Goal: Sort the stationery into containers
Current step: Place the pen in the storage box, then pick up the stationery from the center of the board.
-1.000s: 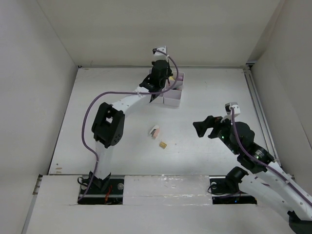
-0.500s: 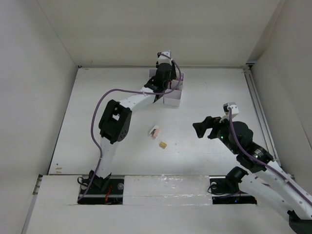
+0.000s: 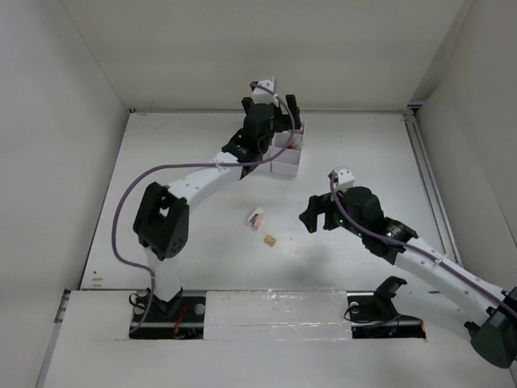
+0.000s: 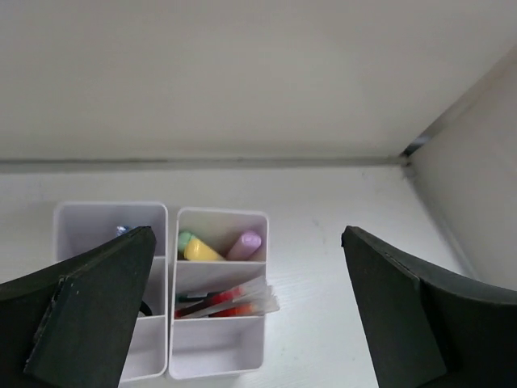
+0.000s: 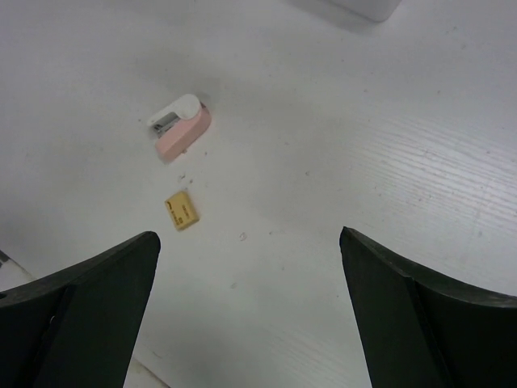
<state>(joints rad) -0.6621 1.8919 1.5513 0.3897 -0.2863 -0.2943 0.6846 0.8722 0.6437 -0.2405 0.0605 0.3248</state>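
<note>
The white divided tray (image 3: 288, 164) stands at the back of the table. In the left wrist view its compartments (image 4: 214, 364) hold a yellow highlighter (image 4: 202, 250), a purple one (image 4: 247, 242) and a green one (image 4: 186, 239). Red pens (image 4: 216, 301) lie in the compartment in front of them. My left gripper (image 3: 283, 113) hangs open above the tray with nothing between its fingers (image 4: 97, 307). A small pink item with a white end (image 5: 182, 127) and a yellow eraser (image 5: 182, 210) lie on the table (image 3: 270, 240). My right gripper (image 5: 248, 236) hovers open just right of them.
The nearest compartment of the tray's right column shows nothing in it. White walls enclose the table at the back and on both sides, and a metal rail (image 3: 424, 178) runs along the right edge. The left arm's purple cable (image 3: 174, 166) loops over the left half.
My left gripper has opened over the tray. My right arm has swung left, toward the pink item and the yellow eraser, still open.
</note>
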